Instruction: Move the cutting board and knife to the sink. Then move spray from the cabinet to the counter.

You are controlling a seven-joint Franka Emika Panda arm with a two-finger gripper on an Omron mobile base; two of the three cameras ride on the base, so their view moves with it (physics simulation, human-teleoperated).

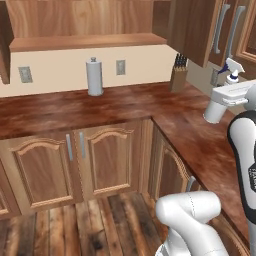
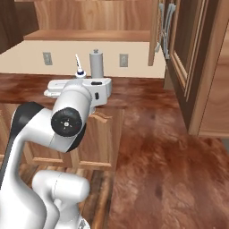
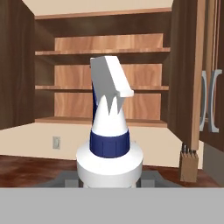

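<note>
The gripper point(image 3: 109, 186) holds the spray point(image 3: 109, 131) upright above the counter point(image 1: 100, 107) — in front of the open cabinet point(image 3: 100, 65), left of the knife block point(image 3: 189, 164).

The white arm reaches up and forward, wrist level, its claw point(image 1: 226, 86) clamped (fingertips hidden) on the spray point(image 3: 109, 131).

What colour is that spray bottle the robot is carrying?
The spray bottle is white with a dark blue collar band; the hand view shows it best.
</note>
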